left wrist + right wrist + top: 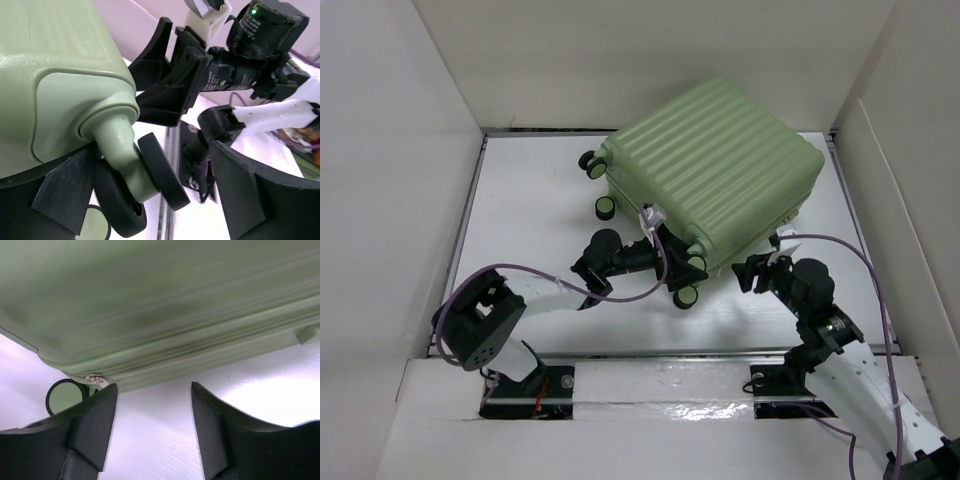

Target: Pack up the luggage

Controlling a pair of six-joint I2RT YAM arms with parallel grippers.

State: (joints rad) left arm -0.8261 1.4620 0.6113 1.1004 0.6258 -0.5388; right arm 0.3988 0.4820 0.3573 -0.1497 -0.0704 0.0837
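One closed luggage (pixel 715 170) upper centre, four wheels (pixel 591 163) showing; table (pixel 530 200) visible left and below it. Left gripper (pixel 675 262) spread around the lower corner wheel. Right gripper (pixel 762 262) spread, holding nothing, at the lower edge.

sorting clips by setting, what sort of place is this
Probably a robot lab test cell, not a home: a white table boxed in by plain white panels, the left arm and right arm bolted at its edge, one green suitcase as prop.

Left black two-finger gripper (pixel 685 272): jaws spread wide, arm stretched forward-right.
Right black two-finger gripper (pixel 154 412): jaws apart, wrist low.
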